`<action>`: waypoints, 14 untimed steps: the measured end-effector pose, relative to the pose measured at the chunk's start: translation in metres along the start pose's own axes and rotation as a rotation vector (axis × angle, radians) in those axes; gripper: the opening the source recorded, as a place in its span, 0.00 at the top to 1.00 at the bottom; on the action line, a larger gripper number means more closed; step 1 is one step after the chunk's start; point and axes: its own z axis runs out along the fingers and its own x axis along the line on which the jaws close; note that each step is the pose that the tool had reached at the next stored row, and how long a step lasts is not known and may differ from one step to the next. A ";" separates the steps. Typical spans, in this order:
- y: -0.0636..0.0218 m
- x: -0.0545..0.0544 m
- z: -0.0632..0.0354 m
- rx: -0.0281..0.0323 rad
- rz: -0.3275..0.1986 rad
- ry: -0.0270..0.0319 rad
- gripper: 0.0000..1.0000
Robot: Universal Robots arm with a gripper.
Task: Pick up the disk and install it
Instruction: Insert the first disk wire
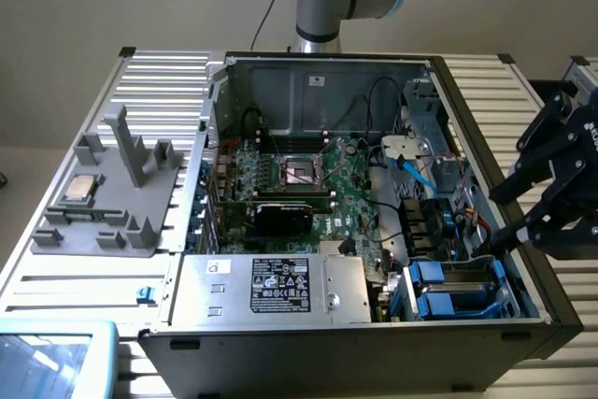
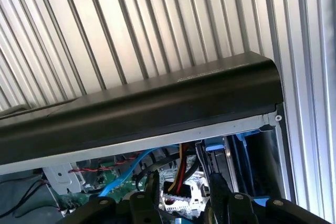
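Your pincer [image 1: 491, 221] is hanging over the black side wall of the open computer case [image 1: 327, 362], at the exterior view's right. Its two dark fingers [image 2: 218, 195] are standing apart and nothing is sitting between them. The disk [image 1: 458, 287] is lying flat in the drive bay in the near right corner of the case, with its blue carrier tabs showing. You are not touching it: the pincer is hovering above it and a little farther back. In the wrist view you are looking down past the fingertips at that same black wall, with the blue tabs and a bundle of red, yellow and blue cables [image 2: 178, 156] beneath them. Just left of the disk, a large silver box with a black label [image 1: 280, 287] is sitting along the near wall. The green motherboard [image 1: 355, 193] is lying beyond it. The case is resting on a slatted metal bench [image 1: 159, 72], and at the far left a small square chip [image 1: 79, 190] is sitting on a grey fixture [image 1: 112, 221].
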 end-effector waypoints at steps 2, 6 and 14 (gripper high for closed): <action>0.0003 0.000 0.0020 0.0015 0.015 0.0037 0.49; 0.0004 0.000 0.0067 0.0033 0.041 0.0104 0.49; 0.0013 -0.002 0.0169 0.0059 0.081 0.0211 0.49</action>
